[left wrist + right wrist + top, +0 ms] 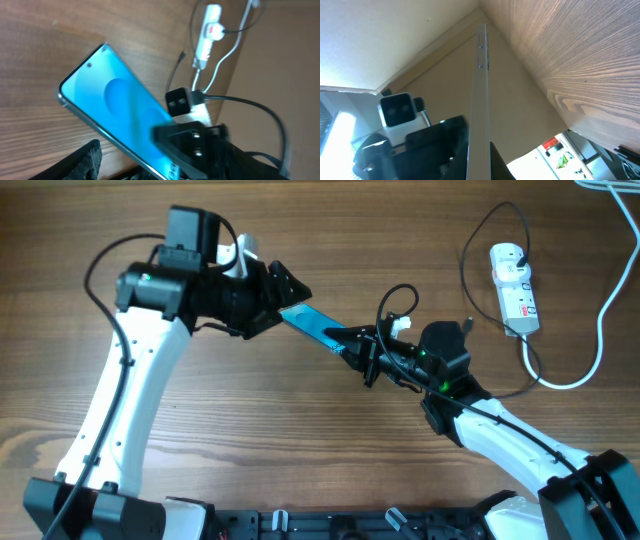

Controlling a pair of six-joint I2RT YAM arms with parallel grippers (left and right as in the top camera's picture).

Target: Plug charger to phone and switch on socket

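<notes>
From above, the left pincer (278,302) is still open at the upper end of the phone (312,326), a small rectangular smartphone with a bright cyan screen. The right pincer holds the phone off the brown wooden table (300,450), slanting from ten o'clock down to four o'clock. The right pincer (362,358) meets the phone's lower end. Its fingers are closed on it, and the connector tip is hidden in the black hardware.

To my eye, the danger is a skewed push. If the tip meets the port at an angle, the phone could twist or slip out of the right grip. The charger (468,255), a thin black cable, loops back to the socket (514,288), a white power strip with a red-marked label at two o'clock from the right pincer. A tug on that slack might drag the strip. A thicker white cord (605,310) curves past it.

In the left wrist view the screen (112,112) fills the middle, and the right pincer's black fingers overlap its five o'clock corner. The socket sits well apart at one o'clock.

The right wrist view shows the phone edge-on (480,100), a pale strip running towards twelve o'clock, with dark finger shapes close on either side at its base.
</notes>
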